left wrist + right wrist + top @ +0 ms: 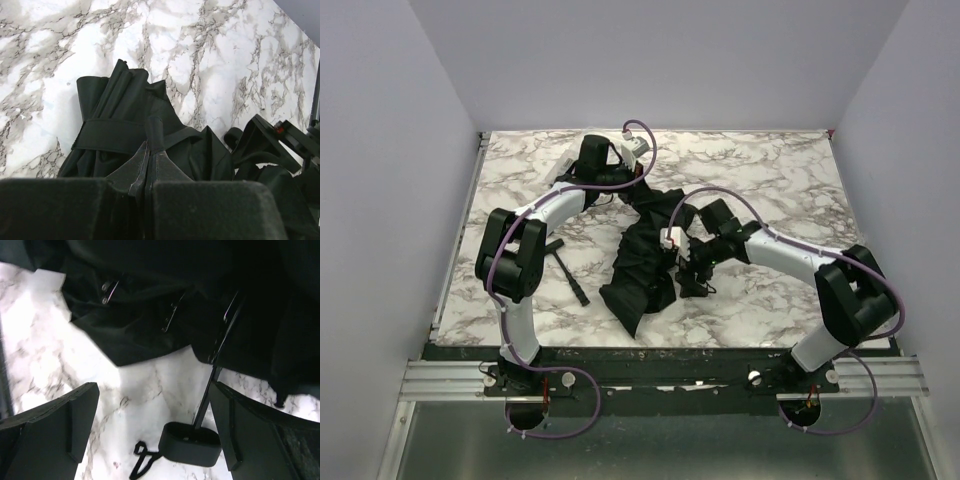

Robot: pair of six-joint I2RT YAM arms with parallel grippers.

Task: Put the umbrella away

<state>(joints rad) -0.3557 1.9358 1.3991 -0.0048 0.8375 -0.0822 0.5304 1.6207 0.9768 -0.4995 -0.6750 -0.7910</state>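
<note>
The left hand (148, 162) is clenched on the black fabric strap of the compact folding umbrella (120, 100), its two fingers pressed together with a strip of cloth rising between the tips. Beyond it the canopy lies crumpled, the strap band (107, 136) across its pleats. The right hand (152, 390) is released, fingers spread wide above the umbrella's small black knob handle (192, 442), thin shaft and wrist loop (141, 459). The umbrella sprawls loose across the middle of the white marble-patterned counter (770, 170). A small black-handled tool (570, 275) lies apart to its left.
</note>
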